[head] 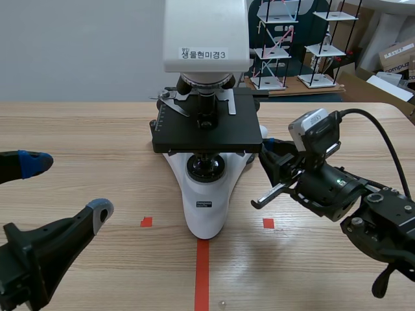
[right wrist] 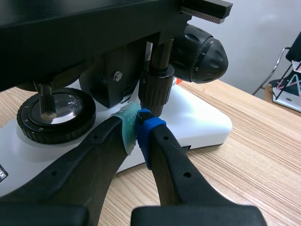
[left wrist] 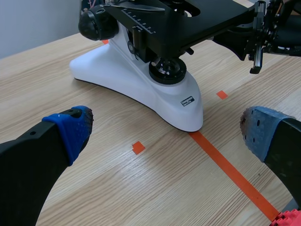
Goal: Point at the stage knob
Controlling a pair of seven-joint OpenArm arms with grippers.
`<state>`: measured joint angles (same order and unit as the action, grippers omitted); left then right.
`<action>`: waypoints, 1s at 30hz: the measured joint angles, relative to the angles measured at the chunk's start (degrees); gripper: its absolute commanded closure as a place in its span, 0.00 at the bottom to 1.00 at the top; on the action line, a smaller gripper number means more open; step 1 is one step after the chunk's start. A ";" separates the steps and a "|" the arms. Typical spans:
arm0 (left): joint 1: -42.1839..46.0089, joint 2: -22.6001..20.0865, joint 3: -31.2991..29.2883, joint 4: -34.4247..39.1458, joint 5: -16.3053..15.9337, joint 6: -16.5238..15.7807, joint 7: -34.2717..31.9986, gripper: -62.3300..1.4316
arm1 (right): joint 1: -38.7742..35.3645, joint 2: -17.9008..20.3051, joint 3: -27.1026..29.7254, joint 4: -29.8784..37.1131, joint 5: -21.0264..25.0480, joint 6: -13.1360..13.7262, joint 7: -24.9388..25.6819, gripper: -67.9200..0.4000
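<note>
A white microscope (head: 205,194) with a black stage (head: 206,129) stands at the table's middle. Its stage knob (right wrist: 155,89), a black ribbed stem, hangs under the stage on the right side. My right gripper (right wrist: 137,123) is shut, its tips meeting right at the knob's lower end. In the scene view the right gripper (head: 267,150) sits under the stage's right edge, tips hidden. My left gripper (left wrist: 164,129) is open, low at the near left, well short of the microscope base (left wrist: 141,87). One of its fingertips (head: 100,210) is grey, the other blue.
The large black focus knob (right wrist: 202,54) sits beyond the stage knob. The condenser lens ring (right wrist: 56,113) lies beside my right fingers. Shelving models (head: 295,39) and boxes stand behind the table's far edge. Bare wood lies at the left of the table (head: 78,149).
</note>
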<state>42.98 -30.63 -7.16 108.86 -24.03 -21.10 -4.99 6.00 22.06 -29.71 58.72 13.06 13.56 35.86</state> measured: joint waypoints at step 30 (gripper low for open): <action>0.00 0.00 0.00 0.00 0.00 -0.02 0.00 0.00 | 0.00 0.00 0.02 0.00 1.31 -1.99 -1.42 0.98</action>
<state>42.98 -30.63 -7.16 108.86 -24.03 -21.12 -4.99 6.00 22.06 -29.69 58.72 14.37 11.57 34.44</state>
